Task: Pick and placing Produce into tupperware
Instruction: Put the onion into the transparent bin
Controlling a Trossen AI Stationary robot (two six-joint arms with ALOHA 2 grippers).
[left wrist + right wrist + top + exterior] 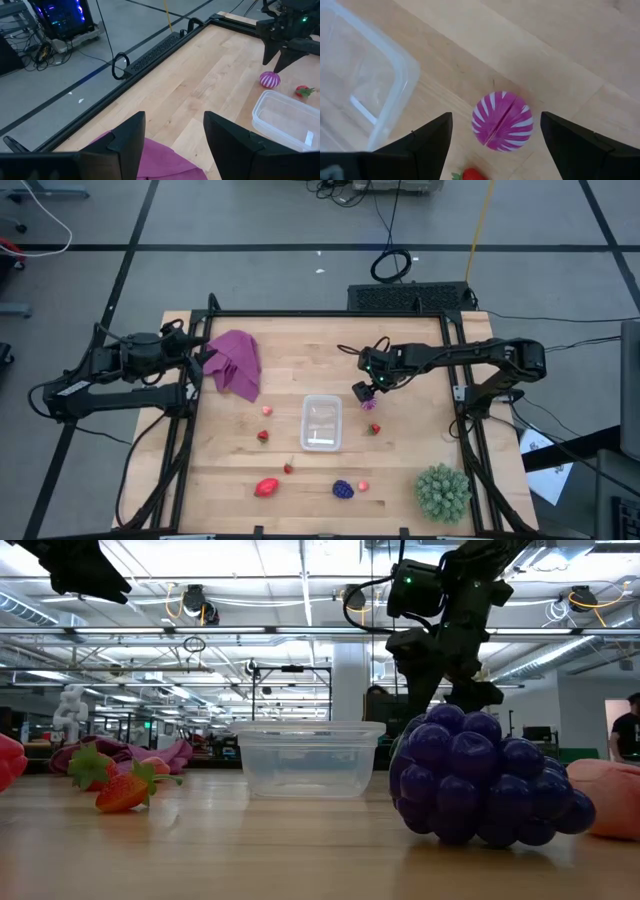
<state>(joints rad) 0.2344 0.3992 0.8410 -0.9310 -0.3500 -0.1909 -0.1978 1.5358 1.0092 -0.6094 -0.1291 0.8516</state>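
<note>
While the right claw (492, 150) hangs spread above the striped magenta fruit (502, 121), lower straight, straddle it evenly, clench gently.

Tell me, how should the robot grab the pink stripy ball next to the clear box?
Probably from straight above, pinching the pink stripy ball across its round middle. It sits alone on the table, apart from the clear box and the strawberry, and the open right gripper hangs above it, a finger either side.

No text, label or number can be read, as far as these views allow.
</note>
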